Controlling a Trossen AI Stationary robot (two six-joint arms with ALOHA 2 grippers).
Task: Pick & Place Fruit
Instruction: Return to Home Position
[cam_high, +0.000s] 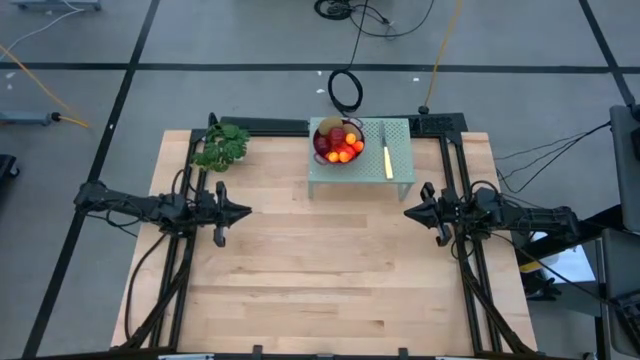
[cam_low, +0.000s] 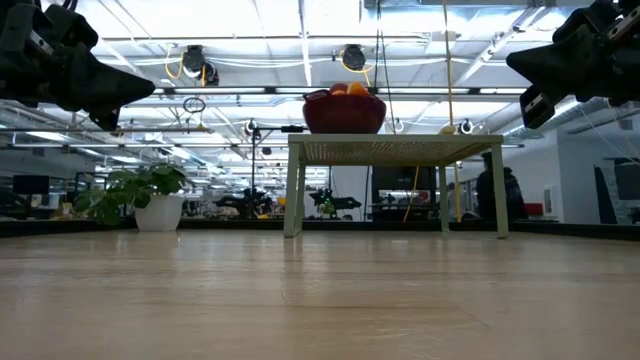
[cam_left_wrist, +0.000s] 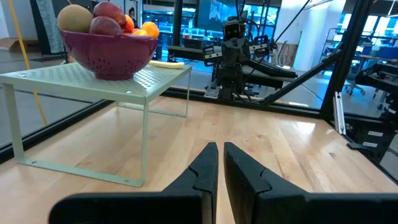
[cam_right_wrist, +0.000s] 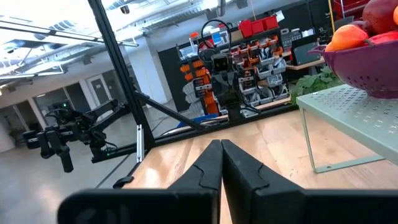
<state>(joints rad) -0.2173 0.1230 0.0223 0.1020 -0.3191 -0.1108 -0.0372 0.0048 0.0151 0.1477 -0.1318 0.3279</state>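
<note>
The fruit (cam_high: 340, 145) lies heaped in one dark red colander (cam_left_wrist: 112, 59), which stands on one pale green perforated shelf (cam_high: 400, 165) at the table's (cam_high: 320, 290) 12 o'clock edge. The pile is too tight to count in full. The left wrist view shows one olive-brown piece, two dark red ones and some orange ones rising above the rim. One yellow knife (cam_high: 387, 160) lies flat on the shelf at the colander's 3 o'clock, just beside it. The shelf stands on thin legs, and the colander sits well above the wood.

One leafy plant in a white pot sits at about 10 o'clock on the table, well apart from the shelf. A black cable loop (cam_high: 345, 90) lies on the floor beyond the 12 o'clock edge.

There are two arms. The left gripper (cam_high: 240, 212) hangs above the table at 9 o'clock and the right gripper (cam_high: 408, 212) at 3 o'clock, with their tips pointing at each other across the middle. Each has its fingers drawn together to a thin slit and holds nothing. Both are well apart from the shelf, which lies toward 12 o'clock from the line between them.
</note>
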